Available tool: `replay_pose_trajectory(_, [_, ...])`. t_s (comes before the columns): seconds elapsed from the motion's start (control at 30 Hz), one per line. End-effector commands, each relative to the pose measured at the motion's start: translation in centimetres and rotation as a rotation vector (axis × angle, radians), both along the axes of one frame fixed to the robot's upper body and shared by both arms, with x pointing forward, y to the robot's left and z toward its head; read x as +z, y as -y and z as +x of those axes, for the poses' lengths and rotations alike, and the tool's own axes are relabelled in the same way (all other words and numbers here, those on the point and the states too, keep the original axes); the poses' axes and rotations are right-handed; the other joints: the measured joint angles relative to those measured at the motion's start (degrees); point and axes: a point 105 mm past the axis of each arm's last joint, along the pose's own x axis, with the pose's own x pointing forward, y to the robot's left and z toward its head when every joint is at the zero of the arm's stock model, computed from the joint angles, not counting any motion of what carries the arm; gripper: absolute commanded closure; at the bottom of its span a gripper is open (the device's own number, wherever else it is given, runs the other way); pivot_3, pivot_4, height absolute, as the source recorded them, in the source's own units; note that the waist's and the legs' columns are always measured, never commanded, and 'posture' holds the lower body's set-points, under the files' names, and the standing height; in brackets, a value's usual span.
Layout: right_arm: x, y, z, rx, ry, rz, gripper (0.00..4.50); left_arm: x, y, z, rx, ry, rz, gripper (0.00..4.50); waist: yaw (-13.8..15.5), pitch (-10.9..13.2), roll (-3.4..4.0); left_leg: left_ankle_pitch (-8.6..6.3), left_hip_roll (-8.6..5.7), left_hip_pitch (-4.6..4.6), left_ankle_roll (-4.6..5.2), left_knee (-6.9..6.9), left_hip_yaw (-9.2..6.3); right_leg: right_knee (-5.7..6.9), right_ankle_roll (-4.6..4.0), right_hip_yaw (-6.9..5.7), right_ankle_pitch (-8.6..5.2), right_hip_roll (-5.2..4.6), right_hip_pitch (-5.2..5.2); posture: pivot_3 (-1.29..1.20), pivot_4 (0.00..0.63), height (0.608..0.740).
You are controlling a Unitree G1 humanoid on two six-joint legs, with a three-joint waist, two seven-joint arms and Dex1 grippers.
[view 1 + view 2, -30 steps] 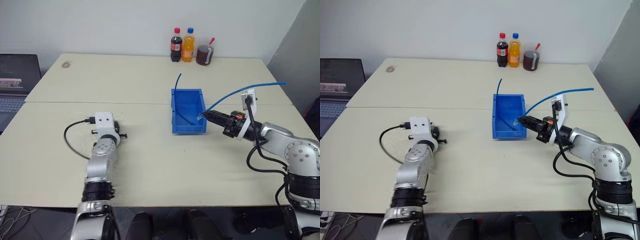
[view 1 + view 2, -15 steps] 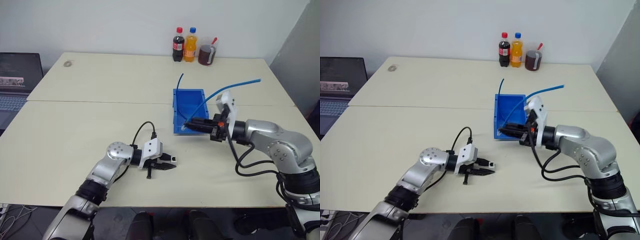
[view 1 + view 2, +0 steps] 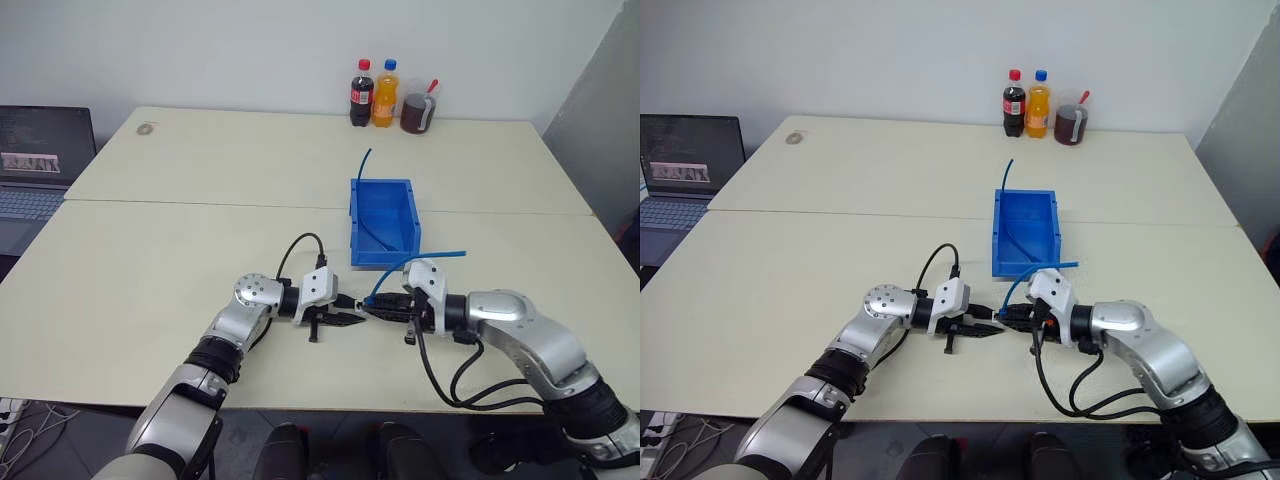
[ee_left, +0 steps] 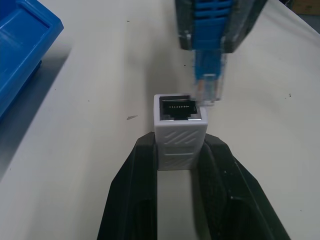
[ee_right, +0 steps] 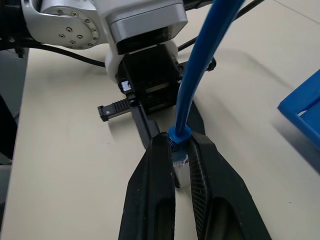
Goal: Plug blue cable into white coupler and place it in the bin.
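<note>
The left gripper (image 4: 179, 150) clamps the white coupler (image 4: 179, 125), socket facing the right gripper (image 5: 180, 155), which pinches the blue cable (image 5: 200, 75); the plug sits just off the socket's edge. Bare counter (image 3: 150, 260) lies around; the bin (image 3: 383, 222) stands beyond them.

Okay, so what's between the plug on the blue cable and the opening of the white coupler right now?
Nothing: in the left wrist view the blue cable plug hangs just beyond the white coupler opening, slightly off to one side, with bare table behind.
</note>
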Motion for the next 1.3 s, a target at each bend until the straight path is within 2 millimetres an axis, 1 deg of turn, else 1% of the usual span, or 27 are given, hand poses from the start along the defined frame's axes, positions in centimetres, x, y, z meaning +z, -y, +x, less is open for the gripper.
replay_pose_trajectory(0.03, [0.8,0.0,0.6,0.003,0.041,0.002,4.35,-1.1,-0.1,-0.6,-0.005,-0.03,0.031,3.73,0.0,0.0,0.0,0.0,0.0,0.0,0.0,0.0,-0.01,0.0,-0.02,-0.01,0.01,0.0,0.0,0.0,0.15,0.74])
replay_pose_trajectory(0.17, [1.0,-0.1,0.9,0.016,0.042,0.004,4.35,-1.2,-0.2,-0.6,-0.003,-0.031,0.033,3.73,-0.1,0.0,0.01,0.0,0.02,0.01,0.0,-0.03,-0.03,0.0,-0.04,-0.03,0.02,0.01,-0.01,0.0,0.15,0.74])
replay_pose_trajectory(0.27, [0.8,-0.1,0.9,0.034,0.041,-0.008,4.35,-1.2,-0.2,-0.7,-0.003,-0.031,0.033,3.73,-0.2,0.0,0.01,0.0,0.02,0.01,0.0,-0.03,-0.02,0.01,-0.05,-0.02,0.02,0.02,-0.01,0.0,0.15,0.74])
replay_pose_trajectory(0.5, [-0.2,-0.4,0.4,0.08,0.032,-0.04,4.35,-1.2,-0.3,-0.6,0.006,-0.027,0.032,3.73,-0.3,0.0,0.02,0.0,0.02,0.01,0.0,-0.03,-0.02,0.0,-0.05,-0.02,0.02,0.01,-0.01,0.0,0.15,0.74])
replay_pose_trajectory(0.63, [-1.0,-0.6,0.7,0.085,0.031,-0.055,4.35,-1.1,-0.2,-0.6,0.014,-0.025,0.026,3.73,-0.5,-0.1,0.03,0.0,0.02,0.02,0.0,-0.03,-0.02,0.0,-0.05,-0.02,0.02,0.02,-0.01,0.0,0.15,0.74])
replay_pose_trajectory(0.77, [-1.4,-0.7,0.8,0.099,0.04,-0.066,4.35,-1.1,-0.2,-0.8,0.014,-0.025,0.024,3.73,-0.7,-0.2,0.14,0.0,0.02,0.04,0.0,-0.04,-0.03,0.02,-0.05,-0.02,0.02,0.02,0.01,0.0,0.15,0.74])
replay_pose_trajectory(0.9, [-1.6,-0.8,0.4,0.134,0.048,-0.085,4.35,-1.1,-0.3,-0.8,0.02,-0.024,0.025,3.73,-0.7,-0.3,0.22,0.0,0.02,0.04,0.0,-0.04,-0.03,0.02,-0.05,-0.02,0.02,0.02,0.01,0.0,0.15,0.74])
replay_pose_trajectory(1.1, [-2.6,-0.2,-0.1,0.159,0.03,-0.128,4.35,-1.2,-0.3,-0.9,0.025,-0.023,0.022,3.73,-0.7,-0.4,0.25,0.0,0.01,0.05,0.0,-0.04,-0.02,0.01,-0.05,-0.02,0.02,0.02,0.02,0.0,0.15,0.74])
replay_pose_trajectory(1.3, [-3.4,0.7,0.5,0.155,0.027,-0.176,4.35,-1.3,-0.2,-1.2,0.022,-0.022,0.021,3.73,-0.7,-0.5,0.33,0.0,0.0,0.05,0.0,-0.04,-0.01,-0.02,-0.05,-0.01,0.02,0.01,0.03,0.0,0.15,0.74])
